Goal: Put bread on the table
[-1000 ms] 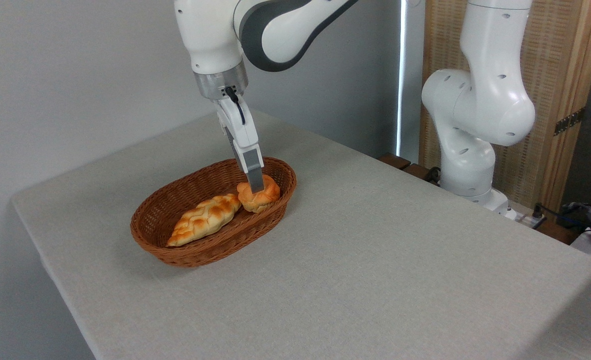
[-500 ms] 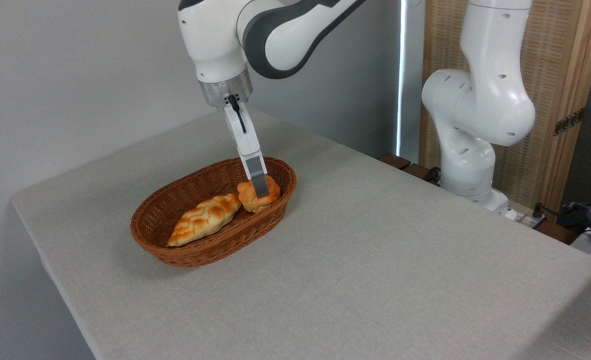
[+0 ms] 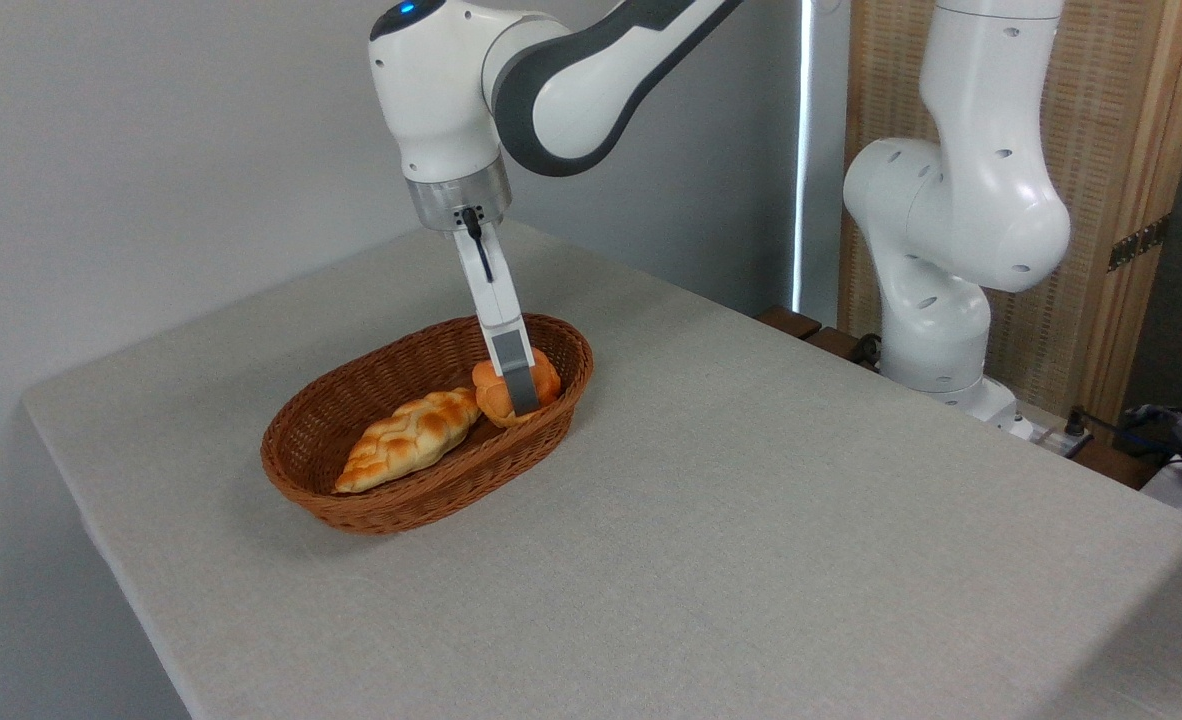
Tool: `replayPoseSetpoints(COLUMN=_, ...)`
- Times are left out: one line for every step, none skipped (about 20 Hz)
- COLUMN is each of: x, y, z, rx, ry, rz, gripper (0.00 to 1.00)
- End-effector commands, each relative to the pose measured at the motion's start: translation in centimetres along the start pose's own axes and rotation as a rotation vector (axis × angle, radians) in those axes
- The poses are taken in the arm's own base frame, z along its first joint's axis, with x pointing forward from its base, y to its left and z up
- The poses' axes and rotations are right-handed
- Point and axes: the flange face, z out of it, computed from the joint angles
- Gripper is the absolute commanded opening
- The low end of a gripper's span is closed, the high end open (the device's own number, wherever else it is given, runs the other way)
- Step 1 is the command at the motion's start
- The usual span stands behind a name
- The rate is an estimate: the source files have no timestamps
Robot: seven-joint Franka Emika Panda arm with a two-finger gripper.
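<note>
The bread, a small round golden-orange bun, lies at the right end of the brown wicker basket on the table. My gripper reaches down into the basket from above, seen edge-on. Its near grey finger crosses the front of the bun and hides the bun's middle. The far finger is hidden behind it, so I cannot see how the jaws stand or whether they press on the bun.
A longer, paler braided loaf lies in the basket, left of the bun and touching it. The arm's white base stands past the table's far right edge. Grey-beige cloth stretches wide to the right and front of the basket.
My gripper has come down and shifted slightly right over the last second. Its fingertip now sits lower across the bun. The bun and the loaf have hardly moved.
</note>
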Motion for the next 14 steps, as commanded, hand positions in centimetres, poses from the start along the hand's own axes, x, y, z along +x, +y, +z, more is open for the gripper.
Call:
replayPoseSetpoints(x=-0.01, y=0.32, z=0.49, rx=0.016, ry=-0.004, rz=0.025, gripper=1.0)
replayPoseSetpoints(x=-0.01, y=0.32, z=0.49, rx=0.016, ry=-0.004, rz=0.025, gripper=1.0)
replayPoseSetpoints(x=-0.01, y=0.32, z=0.49, rx=0.016, ry=-0.004, rz=0.025, gripper=1.0)
replayPoseSetpoints(x=-0.01, y=0.32, z=0.49, rx=0.016, ry=-0.004, rz=0.025, gripper=0.96)
replayPoseSetpoints(x=0.02, y=0.3, z=0.42, rx=0.017, ry=-0.003, rz=0.025, gripper=0.83)
replayPoseSetpoints(x=0.02, y=0.3, z=0.42, rx=0.017, ry=-0.003, rz=0.025, gripper=0.67)
replayPoseSetpoints(x=0.01, y=0.32, z=0.35, rx=0.019, ry=-0.002, rz=0.025, gripper=0.56)
replayPoseSetpoints(x=0.01, y=0.32, z=0.35, rx=0.019, ry=-0.002, rz=0.025, gripper=0.46)
replayPoseSetpoints(x=0.01, y=0.32, z=0.35, rx=0.019, ry=-0.002, rz=0.025, gripper=0.39)
replayPoseSetpoints(x=0.01, y=0.32, z=0.35, rx=0.019, ry=-0.002, rz=0.023, gripper=0.39)
replayPoseSetpoints(x=0.01, y=0.32, z=0.35, rx=0.019, ry=-0.002, rz=0.023, gripper=0.39)
replayPoseSetpoints(x=-0.04, y=0.27, z=0.35, rx=0.019, ry=-0.002, rz=0.022, gripper=0.39)
replayPoseSetpoints(x=-0.04, y=0.27, z=0.35, rx=0.019, ry=-0.002, rz=0.022, gripper=0.39)
replayPoseSetpoints(x=-0.1, y=0.21, z=0.34, rx=0.019, ry=-0.003, rz=0.021, gripper=0.39)
